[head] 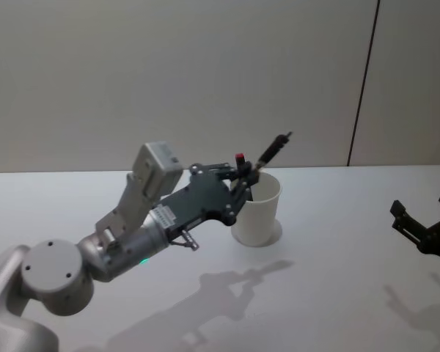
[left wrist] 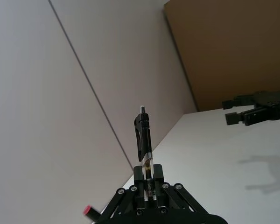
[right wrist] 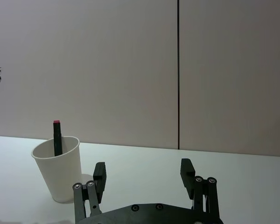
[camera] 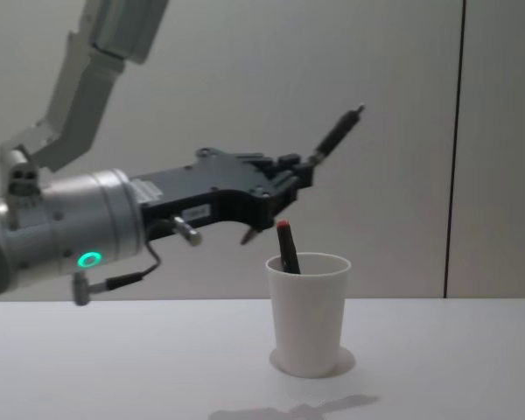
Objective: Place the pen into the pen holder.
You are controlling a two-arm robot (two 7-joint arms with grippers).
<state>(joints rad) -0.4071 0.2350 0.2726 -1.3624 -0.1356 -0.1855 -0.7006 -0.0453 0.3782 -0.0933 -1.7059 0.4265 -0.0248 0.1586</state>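
My left gripper (head: pixel 248 172) (camera: pixel 299 173) (left wrist: pixel 149 175) is shut on the middle of a black pen (head: pixel 275 149) (camera: pixel 337 136) (left wrist: pixel 143 135). The pen slants up and away from the fingers. It hangs in the air just above the rim of the pen holder (head: pixel 258 213) (camera: pixel 308 319) (right wrist: pixel 60 172), a white paper cup standing upright on the table. A second, dark pen with a red top (camera: pixel 287 245) (right wrist: pixel 57 137) leans inside the cup. My right gripper (head: pixel 423 207) (right wrist: pixel 143 170) (left wrist: pixel 229 111) stays open and holds nothing, low over the table far to the right.
The white table (head: pixel 330 293) stretches bare around the cup, with the arm's shadow in front of it. A plain wall with a dark vertical seam (head: pixel 363 81) stands behind the table.
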